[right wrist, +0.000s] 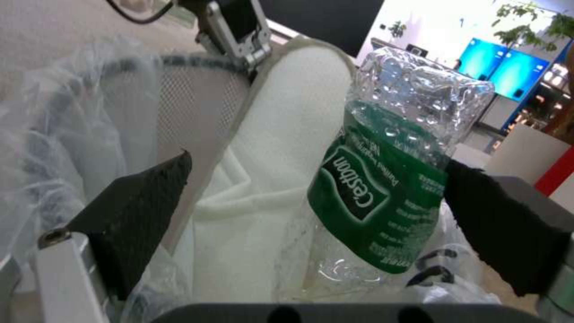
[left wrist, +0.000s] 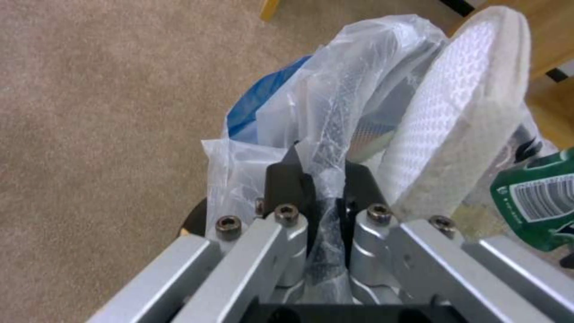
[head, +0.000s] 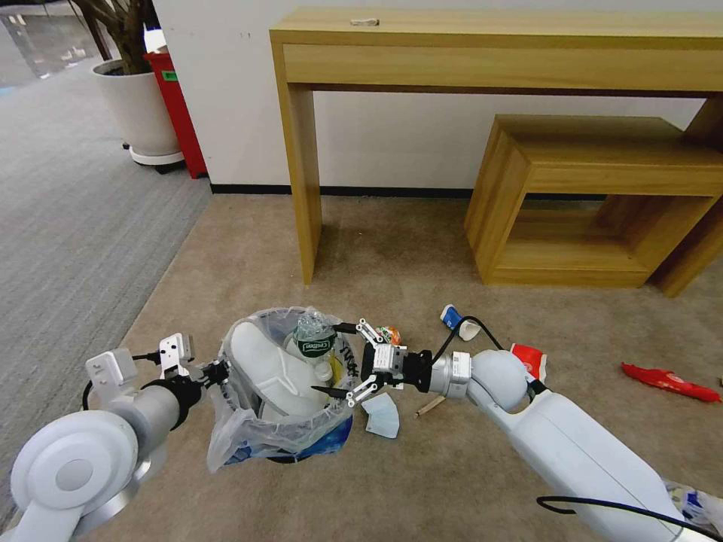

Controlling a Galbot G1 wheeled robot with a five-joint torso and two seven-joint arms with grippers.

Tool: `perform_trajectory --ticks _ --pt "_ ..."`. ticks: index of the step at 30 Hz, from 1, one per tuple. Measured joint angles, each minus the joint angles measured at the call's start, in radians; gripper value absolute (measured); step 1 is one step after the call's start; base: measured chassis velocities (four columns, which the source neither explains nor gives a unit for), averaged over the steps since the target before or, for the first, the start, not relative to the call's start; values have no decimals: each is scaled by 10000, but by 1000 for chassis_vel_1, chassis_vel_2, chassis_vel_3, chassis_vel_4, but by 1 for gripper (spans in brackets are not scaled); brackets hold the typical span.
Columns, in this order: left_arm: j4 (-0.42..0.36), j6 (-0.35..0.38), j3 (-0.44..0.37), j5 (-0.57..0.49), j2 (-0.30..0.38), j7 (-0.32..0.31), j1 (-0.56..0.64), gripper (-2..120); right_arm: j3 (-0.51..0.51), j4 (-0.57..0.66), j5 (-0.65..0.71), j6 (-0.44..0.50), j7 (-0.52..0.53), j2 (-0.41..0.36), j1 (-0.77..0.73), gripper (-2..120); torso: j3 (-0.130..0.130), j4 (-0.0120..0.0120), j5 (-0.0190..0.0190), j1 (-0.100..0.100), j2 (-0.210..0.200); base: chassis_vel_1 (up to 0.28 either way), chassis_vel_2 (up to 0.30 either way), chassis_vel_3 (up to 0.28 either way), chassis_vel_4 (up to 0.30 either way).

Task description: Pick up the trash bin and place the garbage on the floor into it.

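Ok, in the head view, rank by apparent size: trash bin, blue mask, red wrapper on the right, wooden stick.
1. trash bin
2. red wrapper
3. blue mask
4. wooden stick, partly hidden by the right gripper

Right gripper wide open over the bin, pads clear of the bottle. Crushed, green-labelled, leaning on a white slipper inside the bag. Left gripper at the left rim, seemingly pinching it.
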Motion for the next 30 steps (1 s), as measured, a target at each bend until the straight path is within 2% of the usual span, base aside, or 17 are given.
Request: perform_trajectory --ticks 10,30 --pt "-9 1 -73 -18 25 16 -33 3 199 49 -451 148 -135 -157 11 100 1 0 0 0 0 0 0 0 0" --pt "16 -12 -148 22 70 68 3 3 797 777 66 112 -310 -727 -424 100 0 0 0 0 0 0 0 0 0"
